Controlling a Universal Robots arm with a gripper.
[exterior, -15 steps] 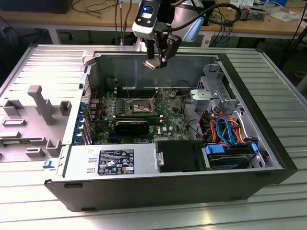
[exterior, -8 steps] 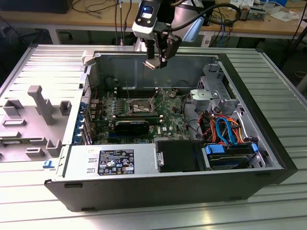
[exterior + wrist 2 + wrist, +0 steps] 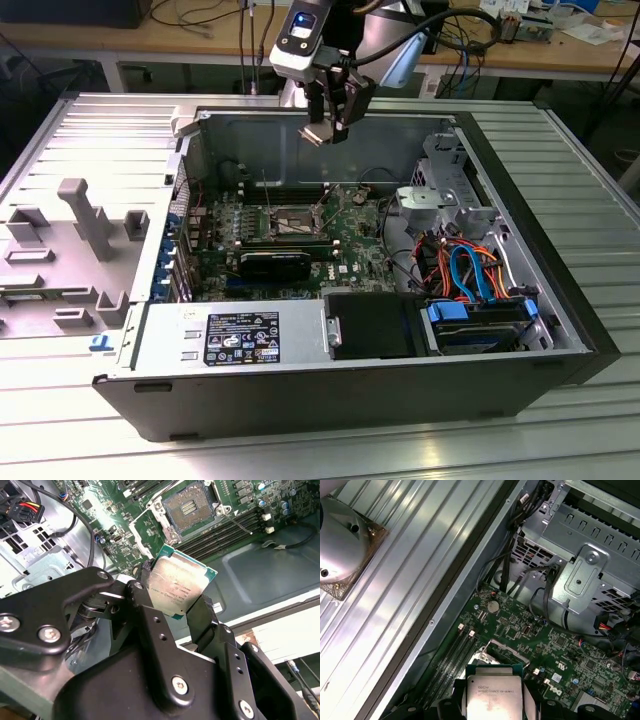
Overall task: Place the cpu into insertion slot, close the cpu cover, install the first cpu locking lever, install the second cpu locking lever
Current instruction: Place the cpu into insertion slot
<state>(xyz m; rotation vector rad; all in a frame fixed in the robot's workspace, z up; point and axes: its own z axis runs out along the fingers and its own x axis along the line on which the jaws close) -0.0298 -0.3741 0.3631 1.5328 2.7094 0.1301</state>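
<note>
The cpu, a flat square chip with a dull silver top and green edge, is clamped between my gripper's black fingers. In the exterior view my gripper hangs with the cpu high above the open computer case, over its back wall. The insertion slot lies uncovered on the green board, its dark contact field showing, some way from the chip. The cpu cover is swung open at the slot's edge. A thin wire lever sticks up beside it. The first wrist view shows the cpu above the insertion slot.
Memory slots run alongside the socket. A long black block sits in front of the insertion slot. The power supply, a drive cage and coloured cables fill the case. A grey fixture lies at the exterior view's left.
</note>
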